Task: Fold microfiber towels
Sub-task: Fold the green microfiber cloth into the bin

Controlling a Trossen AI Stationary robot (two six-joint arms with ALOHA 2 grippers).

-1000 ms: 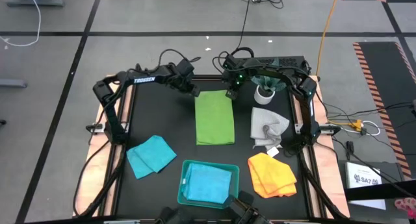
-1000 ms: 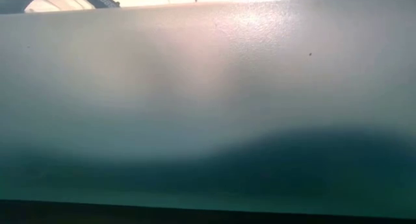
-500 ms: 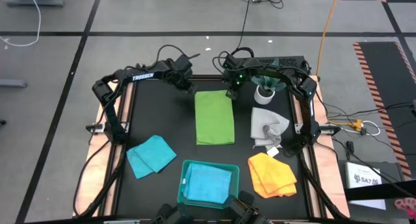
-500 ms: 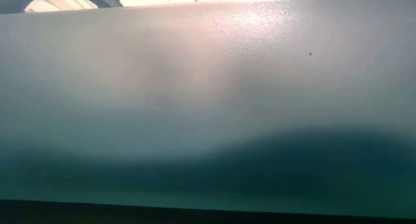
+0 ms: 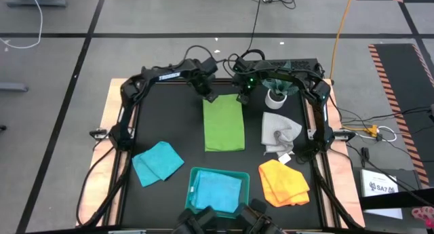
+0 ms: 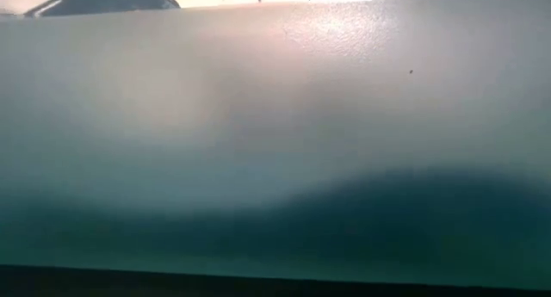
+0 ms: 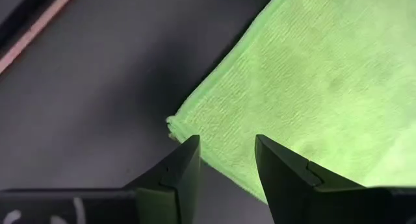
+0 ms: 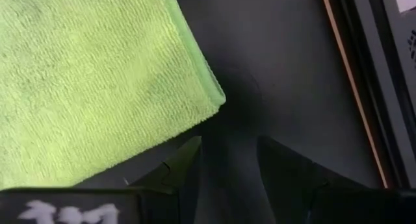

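A lime green towel (image 5: 224, 123) lies flat as a long rectangle in the middle of the black table. My left gripper (image 5: 209, 97) is open and points down over its far left corner (image 7: 174, 125). In the left wrist view the fingers stand over the towel's edge (image 7: 225, 156). My right gripper (image 5: 241, 97) is open just beyond the far right corner (image 8: 220, 98), with bare table between its fingers (image 8: 229, 156). A turquoise towel (image 5: 157, 162) lies near left. Another turquoise towel (image 5: 217, 190) lies in the teal tray (image 5: 192, 188). A grey-white towel (image 5: 278, 133) and an orange one (image 5: 283, 182) lie on the right.
A white pot (image 5: 276, 95) stands at the far right corner, beside the right arm. The tray's wall (image 6: 275, 142) fills the low view and hides the table. The table's raised rim (image 5: 116, 125) runs along the left and right sides.
My left gripper has gone toward the table's right edge, most of it in the last half second, and now stands at the green towel's far left corner. Its wrist has rolled as it went. The towels have not moved.
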